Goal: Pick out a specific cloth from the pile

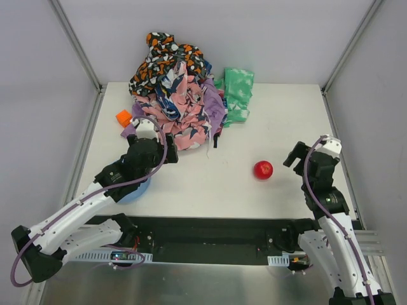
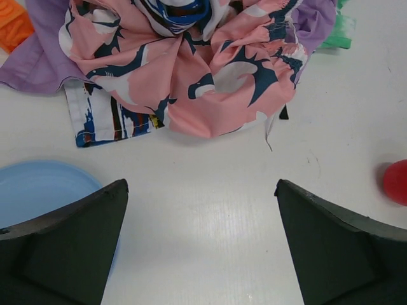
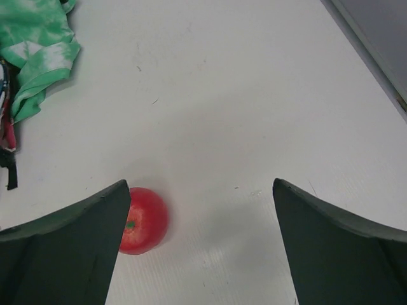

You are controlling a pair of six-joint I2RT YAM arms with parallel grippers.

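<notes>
The pile (image 1: 173, 89) of patterned fabrics lies at the back of the table. The lavender cloth (image 1: 215, 107) shows at the pile's right side, mostly buried. In the left wrist view the cloth (image 2: 37, 63) also pokes out at the pile's left, under the pink floral fabric (image 2: 210, 82). My left gripper (image 1: 147, 130) is open at the pile's near left edge. Only bare table lies between the fingers of the left gripper (image 2: 200, 184), a little short of the pink fabric. My right gripper (image 1: 303, 154) is open at the right, away from the pile. Nothing sits within the right gripper (image 3: 200, 184).
A red ball (image 1: 263, 169) lies right of centre, beside my right gripper's left finger (image 3: 76, 248). A mint-green cloth (image 1: 238, 92) lies right of the pile. An orange block (image 1: 123, 117) sits left of it. A blue plate (image 1: 137, 190) lies under my left arm.
</notes>
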